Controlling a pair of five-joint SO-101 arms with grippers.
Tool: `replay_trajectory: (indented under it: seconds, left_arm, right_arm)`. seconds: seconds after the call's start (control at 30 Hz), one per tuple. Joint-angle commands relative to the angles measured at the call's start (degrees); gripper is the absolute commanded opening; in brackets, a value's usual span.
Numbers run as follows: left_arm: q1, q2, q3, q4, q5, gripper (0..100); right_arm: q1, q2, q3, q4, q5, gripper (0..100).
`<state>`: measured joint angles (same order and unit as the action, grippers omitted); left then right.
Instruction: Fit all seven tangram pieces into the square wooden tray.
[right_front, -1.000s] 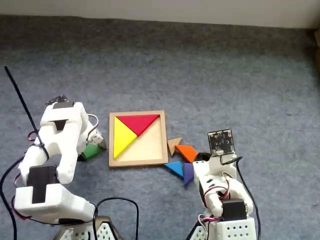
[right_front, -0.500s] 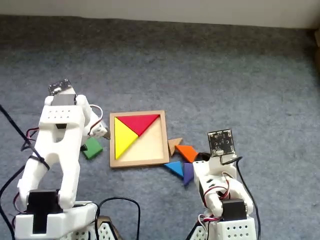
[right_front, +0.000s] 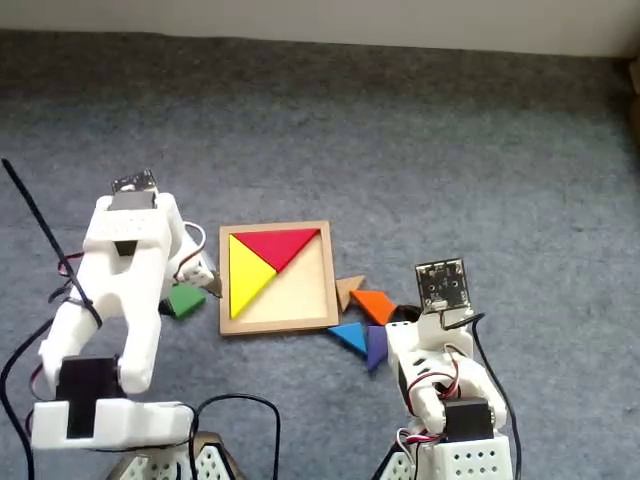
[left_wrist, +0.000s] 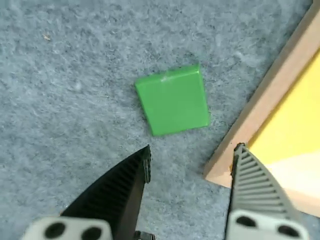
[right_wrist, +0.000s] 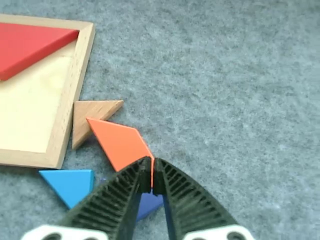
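Observation:
The square wooden tray (right_front: 327, 280) holds a red triangle (right_front: 275, 245) and a yellow triangle (right_front: 245, 273). A green square (right_front: 184, 300) lies on the carpet just left of the tray, flat in the left wrist view (left_wrist: 173, 99). My left gripper (left_wrist: 190, 160) hovers open above it, one finger near the tray's corner (left_wrist: 240, 140). To the right of the tray lie a tan triangle (right_wrist: 92, 117), an orange parallelogram (right_wrist: 120, 143), a blue triangle (right_wrist: 70, 184) and a purple piece (right_front: 377, 345). My right gripper (right_wrist: 152, 172) is shut and empty over the orange piece's edge.
Grey carpet (right_front: 450, 150) covers the whole work area, with open room behind and to the right of the tray. A black cable (right_front: 40, 215) runs by the left arm. The right arm's base (right_front: 445, 400) sits near the front edge.
The left arm has shifted over the green square, first swinging away from it and now settling closer, with the square partly under its wrist. The right arm has kept still.

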<state>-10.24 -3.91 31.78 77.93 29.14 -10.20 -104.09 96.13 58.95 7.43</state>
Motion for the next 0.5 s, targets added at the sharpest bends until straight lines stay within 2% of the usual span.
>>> replay_trajectory:
  seconds: [0.0,0.27,0.47]
  left_arm:
    - [-4.88,3.03,-0.57,-4.13,-3.16,27]
    - [-6.29,9.8,-0.66,-10.73,-4.75,27]
    - [-6.2,13.76,-2.77,-12.13,-4.31,26]
  right_arm:
    - [0.92,-0.84,7.78,-0.4,-0.26,2.2]
    - [0.92,-0.84,7.78,-0.4,-0.26,2.2]
    - [0.92,-0.84,7.78,-0.4,-0.26,2.2]
